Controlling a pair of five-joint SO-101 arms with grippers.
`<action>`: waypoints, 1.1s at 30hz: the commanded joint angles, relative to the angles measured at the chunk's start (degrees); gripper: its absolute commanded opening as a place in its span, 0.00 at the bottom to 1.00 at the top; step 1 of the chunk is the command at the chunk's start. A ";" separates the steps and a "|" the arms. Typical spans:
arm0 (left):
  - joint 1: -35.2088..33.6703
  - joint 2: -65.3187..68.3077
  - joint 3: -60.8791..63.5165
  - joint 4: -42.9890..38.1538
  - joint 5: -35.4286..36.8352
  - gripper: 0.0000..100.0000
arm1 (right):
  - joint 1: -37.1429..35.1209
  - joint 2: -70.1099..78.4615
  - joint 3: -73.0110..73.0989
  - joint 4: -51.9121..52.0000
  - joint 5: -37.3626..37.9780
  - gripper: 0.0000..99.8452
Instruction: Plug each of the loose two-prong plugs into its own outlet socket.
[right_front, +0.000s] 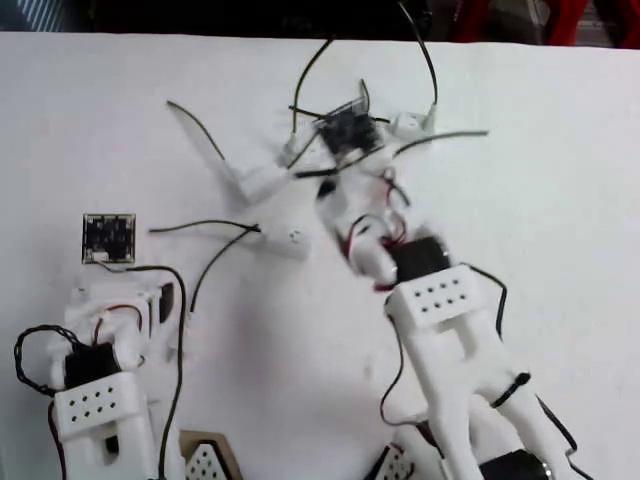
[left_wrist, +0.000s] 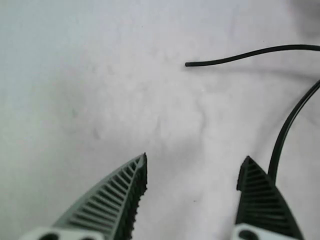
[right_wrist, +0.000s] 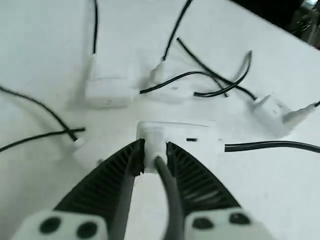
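My right gripper (right_wrist: 154, 150) is shut on a white two-prong plug (right_wrist: 152, 142) whose black cord runs back between the fingers. The plug stands right against a white outlet socket (right_wrist: 172, 132); the prongs are hidden. In the high view this gripper (right_front: 335, 150) is at the middle back of the table among the cords. Three more white outlet blocks (right_wrist: 107, 92) (right_wrist: 272, 107) lie beyond, and a small plug (right_wrist: 157, 75) sits in the middle one. My left gripper (left_wrist: 192, 172) hangs open over bare table, near a black cord end (left_wrist: 186, 64).
Black cords (right_front: 200, 125) sprawl around the outlet blocks (right_front: 290, 235) (right_front: 260, 180) at the table's middle. A black square camera board sits at the left, on the left arm (right_front: 100, 340). A cord (left_wrist: 290, 125) passes close by one left fingertip (left_wrist: 255, 180).
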 joint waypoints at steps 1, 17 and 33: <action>-0.31 -0.48 -0.26 -1.32 -0.35 0.29 | 3.38 5.93 -4.40 -8.66 0.44 0.02; -0.31 -0.48 -0.26 -1.32 -0.35 0.29 | -0.04 13.05 -26.29 16.84 -13.01 0.13; -10.42 -0.75 -4.31 -0.97 8.70 0.29 | -25.63 7.43 0.53 1.27 -22.42 0.21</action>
